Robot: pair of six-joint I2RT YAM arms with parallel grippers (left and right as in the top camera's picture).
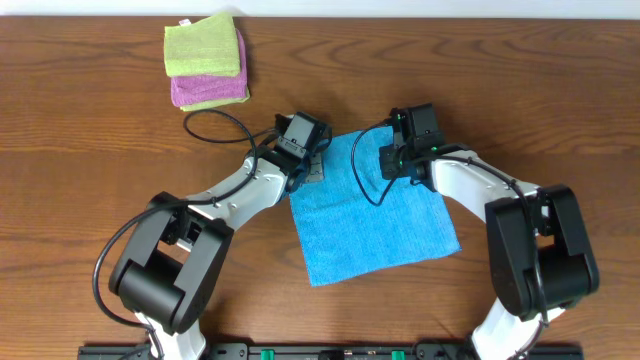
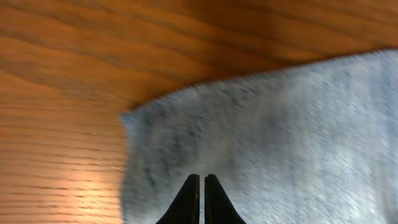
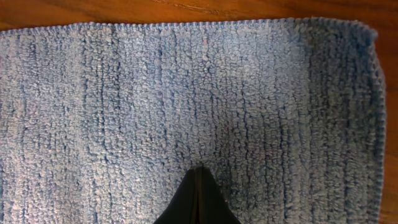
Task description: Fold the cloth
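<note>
The cloth, a fuzzy sky-blue square, lies flat on the wooden table, turned slightly askew. My left gripper is at its far left corner. In the left wrist view the fingers are shut to a hairline gap, tips down in the blurred cloth just inside that corner. My right gripper is over the cloth's far right part. Its own view shows the gripper shut, with its tips down on the cloth. The cloth spreads flat around it.
A lime-green cloth sits folded on a purple cloth at the far left of the table. A black cable loops across the wood between that stack and the left arm.
</note>
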